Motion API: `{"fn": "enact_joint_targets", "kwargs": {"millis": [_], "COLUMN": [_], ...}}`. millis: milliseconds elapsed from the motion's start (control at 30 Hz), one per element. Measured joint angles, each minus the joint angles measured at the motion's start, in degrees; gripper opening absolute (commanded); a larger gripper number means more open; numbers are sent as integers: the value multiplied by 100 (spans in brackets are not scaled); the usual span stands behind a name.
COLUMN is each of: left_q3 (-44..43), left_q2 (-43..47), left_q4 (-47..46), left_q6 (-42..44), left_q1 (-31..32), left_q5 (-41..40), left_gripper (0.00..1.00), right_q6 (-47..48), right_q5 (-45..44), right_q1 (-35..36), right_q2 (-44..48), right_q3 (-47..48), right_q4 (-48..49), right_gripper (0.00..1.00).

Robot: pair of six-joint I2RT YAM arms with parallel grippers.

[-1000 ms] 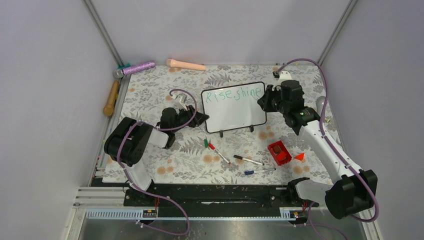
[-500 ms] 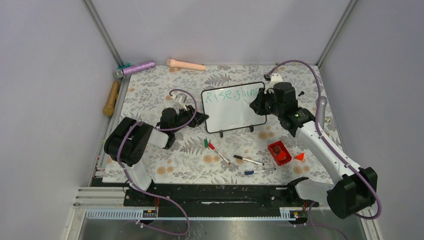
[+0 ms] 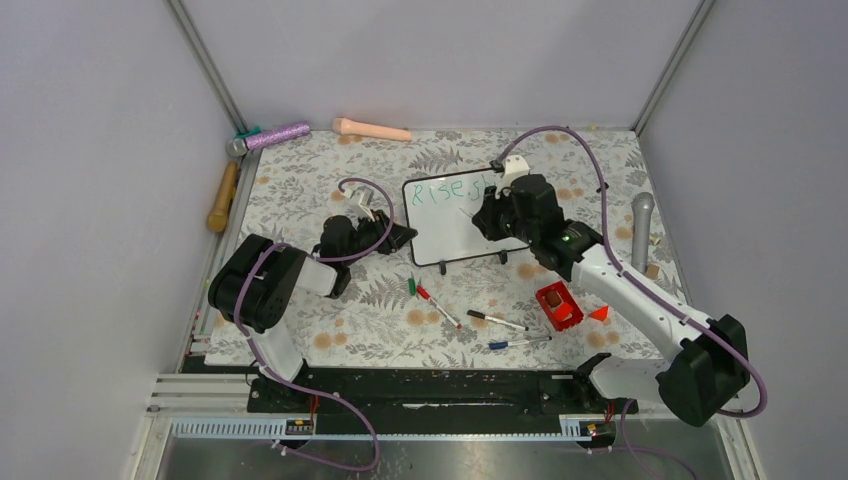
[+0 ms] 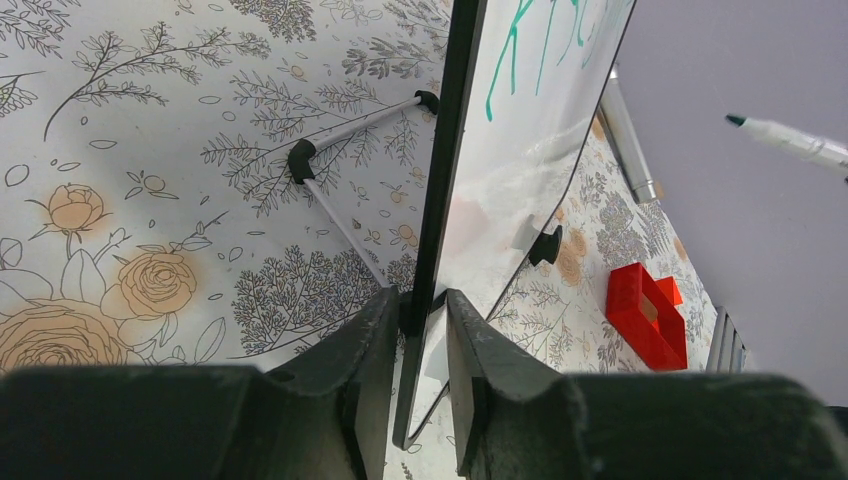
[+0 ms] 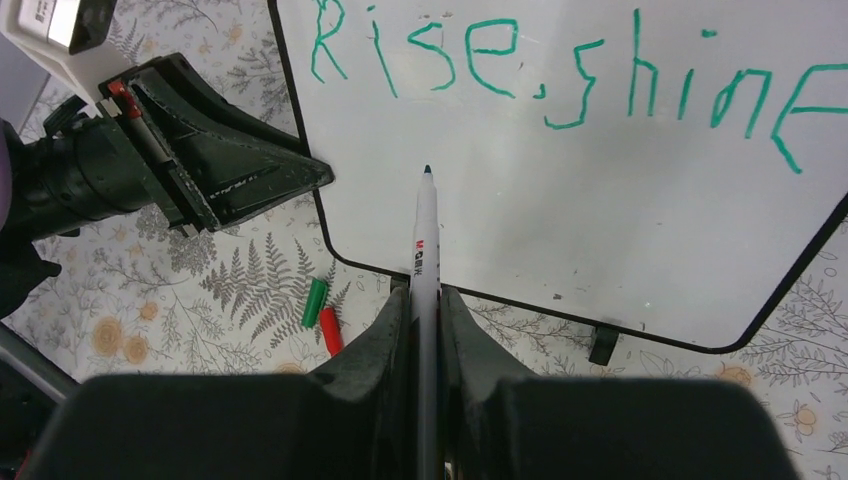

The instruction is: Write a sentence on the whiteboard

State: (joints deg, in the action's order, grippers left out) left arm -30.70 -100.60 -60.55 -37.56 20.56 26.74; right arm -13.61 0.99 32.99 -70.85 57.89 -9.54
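Note:
The whiteboard [image 3: 450, 238] stands upright on the flowered mat, also in the left wrist view [image 4: 520, 150] and the right wrist view [image 5: 600, 200]. The sentence [image 5: 560, 75] reads "Rise, shine" in green on one top line; from above only "Rise, sh" [image 3: 440, 189] shows. My left gripper [image 3: 405, 237] is shut on the board's left frame edge [image 4: 420, 310]. My right gripper [image 3: 487, 215] is shut on a white green-tipped marker [image 5: 425, 240], held in front of the board. Its tip hovers just off the blank part below "Rise", and also shows in the left wrist view [image 4: 795, 140].
Loose pens [image 3: 497, 321] [image 3: 519, 342] [image 3: 437, 305] and a green cap [image 3: 412, 284] lie in front of the board. A red box [image 3: 559, 305] and a red triangle [image 3: 600, 313] sit at the right. A microphone [image 3: 641, 230] lies far right. A pink handle [image 3: 370, 128] lies at the back.
My right gripper has swung left with the marker, from the board's top right corner to its middle, now covering the end of "shine" from above. The left gripper and the board have not moved.

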Motion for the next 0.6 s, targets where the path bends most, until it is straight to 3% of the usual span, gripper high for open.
{"fn": "enact_joint_targets", "kwargs": {"millis": [300,600], "left_q3": [0,-2], "left_q2": [0,0], "left_q4": [-2,-35], "left_q6": [-2,-22], "left_q1": [0,4], "left_q5": [0,52], "left_gripper": [21,0], "right_q6": [13,59], "right_q5": [-564,-901], "right_q1": [586,951], "right_q2": [-553,-1021], "right_q3": [175,411], "right_q4": [46,157], "right_gripper": [0,0]}}
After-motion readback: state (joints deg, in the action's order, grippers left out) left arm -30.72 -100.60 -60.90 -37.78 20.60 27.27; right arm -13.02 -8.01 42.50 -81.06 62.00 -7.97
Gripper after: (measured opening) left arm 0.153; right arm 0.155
